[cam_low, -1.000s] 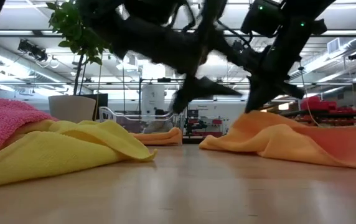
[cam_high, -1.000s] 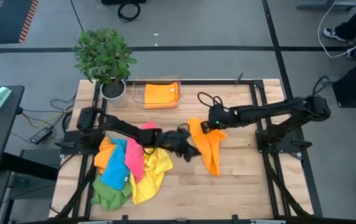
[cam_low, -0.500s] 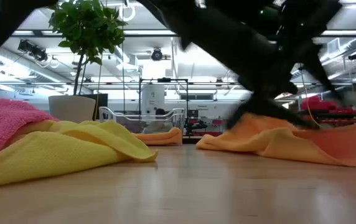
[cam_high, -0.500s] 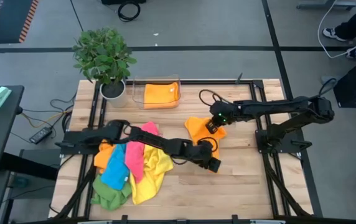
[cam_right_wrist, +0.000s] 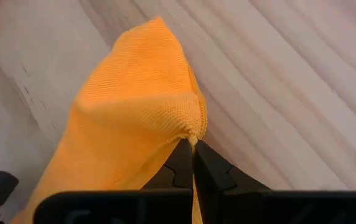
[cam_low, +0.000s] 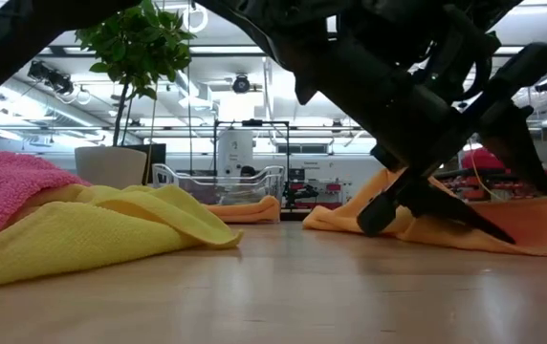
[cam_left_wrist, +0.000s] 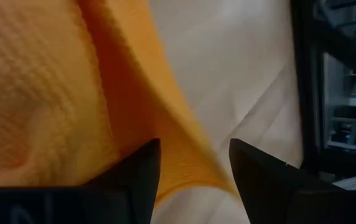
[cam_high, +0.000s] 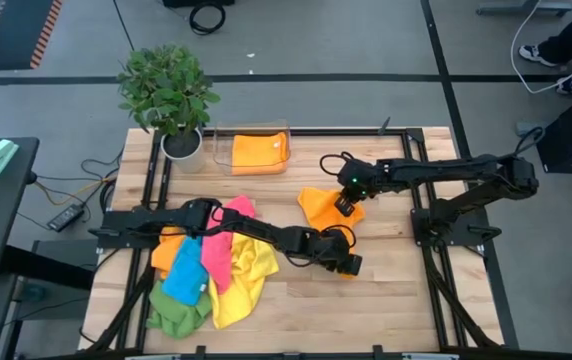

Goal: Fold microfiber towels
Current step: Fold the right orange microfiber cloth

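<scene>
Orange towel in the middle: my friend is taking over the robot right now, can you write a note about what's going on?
Right gripper: shut on the orange towel, pinching one corner.
Left gripper: open, at the towel's near edge, not gripping.
Towel pile (yellow, blue, pink, green, orange) lies unfolded on the table's left.
Folded orange towel sits in the clear tray.
Left: fold this towel, then the pile.

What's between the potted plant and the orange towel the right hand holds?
The clear tray with a folded orange cloth inside, in the high view.
</scene>
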Motion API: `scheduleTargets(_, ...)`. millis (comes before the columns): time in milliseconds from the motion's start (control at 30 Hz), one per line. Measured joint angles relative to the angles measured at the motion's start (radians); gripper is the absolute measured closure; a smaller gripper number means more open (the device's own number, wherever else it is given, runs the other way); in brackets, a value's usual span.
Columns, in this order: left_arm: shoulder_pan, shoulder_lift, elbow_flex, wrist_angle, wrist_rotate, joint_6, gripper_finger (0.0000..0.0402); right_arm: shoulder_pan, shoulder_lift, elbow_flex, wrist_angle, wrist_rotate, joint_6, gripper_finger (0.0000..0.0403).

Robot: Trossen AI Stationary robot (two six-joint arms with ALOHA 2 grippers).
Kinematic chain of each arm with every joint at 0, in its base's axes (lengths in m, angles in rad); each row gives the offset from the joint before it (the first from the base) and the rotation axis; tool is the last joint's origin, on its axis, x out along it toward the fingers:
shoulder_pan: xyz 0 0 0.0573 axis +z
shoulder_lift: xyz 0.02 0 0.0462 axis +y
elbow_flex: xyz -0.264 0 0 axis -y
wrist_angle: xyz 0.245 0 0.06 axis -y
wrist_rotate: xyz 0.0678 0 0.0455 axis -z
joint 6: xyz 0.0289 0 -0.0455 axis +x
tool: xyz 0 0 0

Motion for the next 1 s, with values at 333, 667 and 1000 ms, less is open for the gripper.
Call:
scheduleTargets(333, 0.009, 0.0, 0.0, -0.011, -0.001, 0.001, 0.0277, 0.0, 0.0, 0.0, 0.013, 0.0, -0.013, 0.0397)
scheduleTargets(667, 0.008, -0.033, -0.002, -0.039, 0.061, 0.143, 0.0395, -0.028, -0.013, 0.0, -0.061, 0.0, -0.052, 0.0397)
scheduleTargets(1000, 0.015, -0.392, 0.0, -0.457, 0.047, 0.54, 0.0396, -0.026, -0.251, 0.0, -0.409, -0.076, -0.103, 0.0397)
